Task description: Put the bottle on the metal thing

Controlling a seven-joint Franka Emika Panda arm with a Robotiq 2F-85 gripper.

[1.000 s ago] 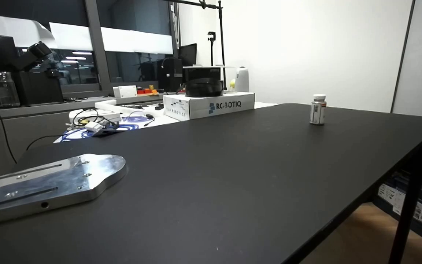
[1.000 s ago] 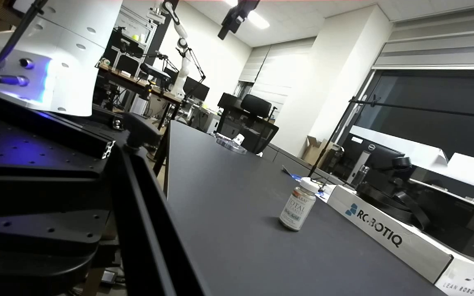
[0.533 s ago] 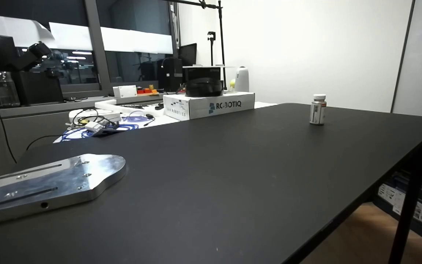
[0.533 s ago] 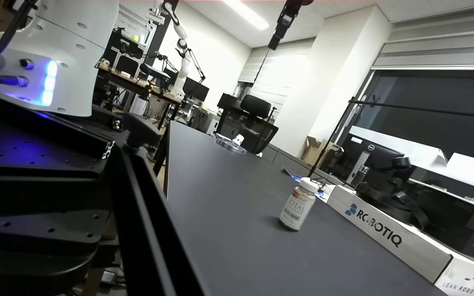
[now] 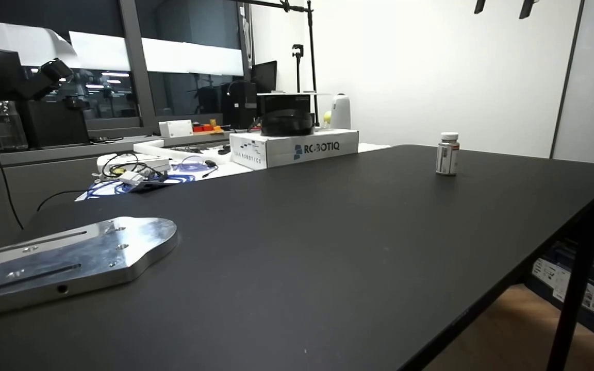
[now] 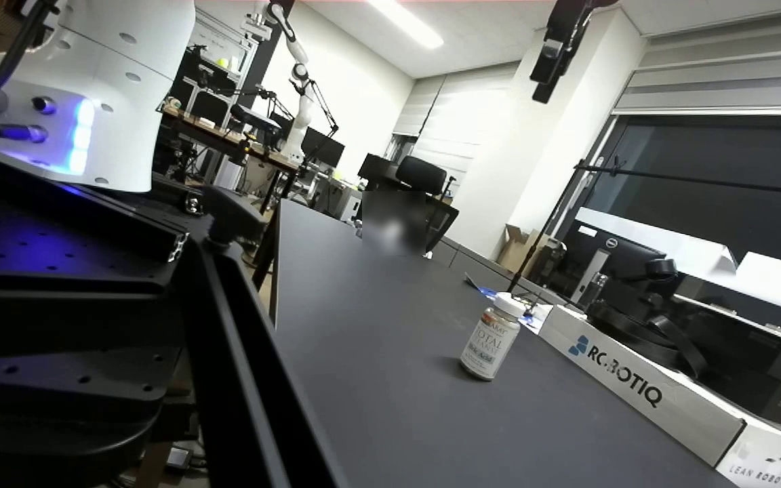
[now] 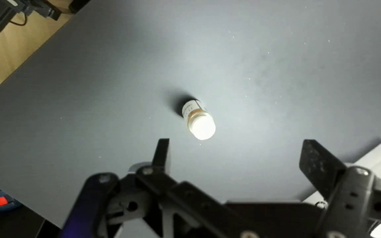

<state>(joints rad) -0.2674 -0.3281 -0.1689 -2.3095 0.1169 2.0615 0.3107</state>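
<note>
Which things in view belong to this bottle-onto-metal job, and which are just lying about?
Part of the job:
bottle, upright on the black table
metal plate, lying on the same table
gripper, open and holding nothing

Just lying about:
white ROBOTIQ box
black object on top of that box
clear container near the window
office chair

- "TOTAL" and "Acid": on the pill bottle [image 6: 488,344], lower than the fingers [image 6: 545,87]; brand line blurred.
- "ROBOTIQ": on the white cardboard box [image 6: 675,410], lower than the fingers in both exterior views; "LEAN ROBOTICS" on its end.
- "DELL": on a monitor [image 6: 628,252], lower than the fingers.
- "ZED 2", upside down: on a black box [image 6: 756,356], likewise.
</note>
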